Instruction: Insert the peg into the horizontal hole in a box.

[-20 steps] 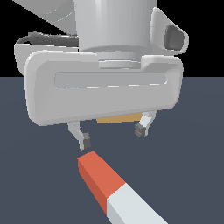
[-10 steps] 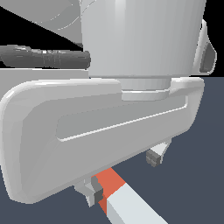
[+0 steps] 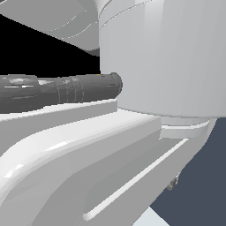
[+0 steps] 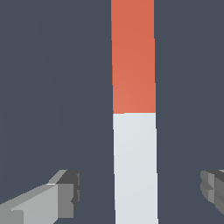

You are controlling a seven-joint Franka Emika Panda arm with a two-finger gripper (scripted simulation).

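In the wrist view the peg (image 4: 133, 113) lies flat on the dark floor, one half red-orange and the other half white. My gripper (image 4: 140, 190) is open over the white half, one finger (image 4: 65, 192) on each side of the bar with wide gaps, touching nothing. In the exterior view the arm's white hand (image 3: 88, 167) fills almost the whole picture; only one fingertip (image 3: 173, 183) and a sliver of the peg's white end (image 3: 152, 218) show past it. The box and its horizontal hole are out of view.
Plain dark floor (image 4: 52, 87) surrounds the peg in the wrist view. A dark grey cable tube (image 3: 57, 90) runs along the arm in the exterior view.
The hand has come much closer to the exterior camera and lower over the peg. It now hides the peg's red half and the tan box seen earlier behind the fingers.
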